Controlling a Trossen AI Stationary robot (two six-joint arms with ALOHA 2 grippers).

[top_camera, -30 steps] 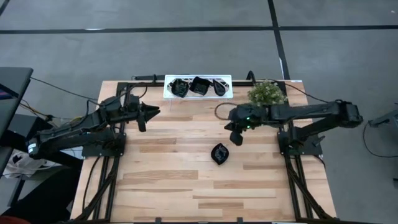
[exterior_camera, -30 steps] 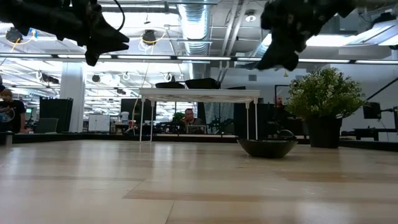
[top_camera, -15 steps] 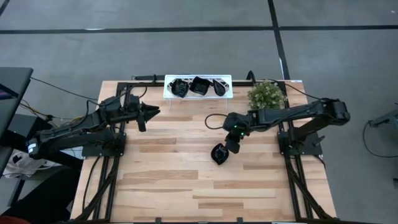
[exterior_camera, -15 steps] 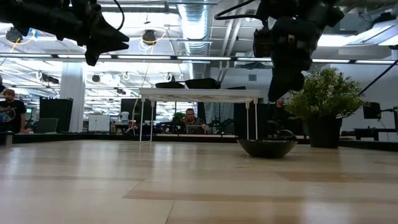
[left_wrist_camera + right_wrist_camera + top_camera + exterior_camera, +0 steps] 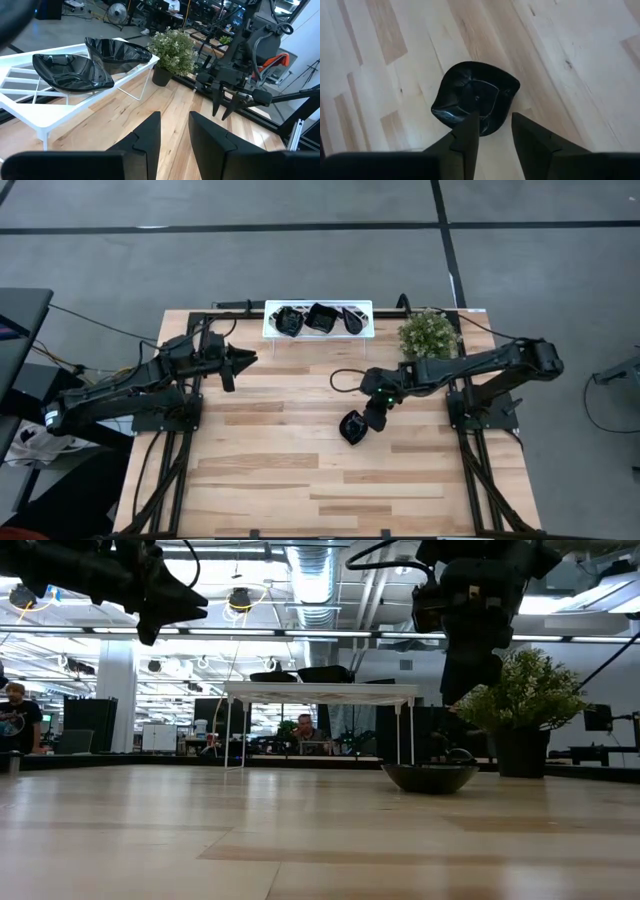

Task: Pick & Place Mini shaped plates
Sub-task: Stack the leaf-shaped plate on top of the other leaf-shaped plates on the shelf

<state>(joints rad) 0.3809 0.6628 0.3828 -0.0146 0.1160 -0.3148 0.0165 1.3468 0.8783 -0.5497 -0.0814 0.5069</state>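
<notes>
A glossy black wavy-edged mini plate (image 5: 351,427) lies flat on the pale wood-plank desk (image 5: 300,470), right of centre. The right end effector (image 5: 493,131) hangs above and just beside it, fingers parted and empty. Three more glossy black plates (image 5: 318,318) sit in the white lattice tray (image 5: 270,330). The left end effector (image 5: 173,131) hovers near the tray, slightly open and empty.

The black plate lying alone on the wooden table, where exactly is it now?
In the high view the black plate lies near the middle of the table, towards the right arm's side, just to the lower left of the right gripper, whose fingers are open.
</notes>
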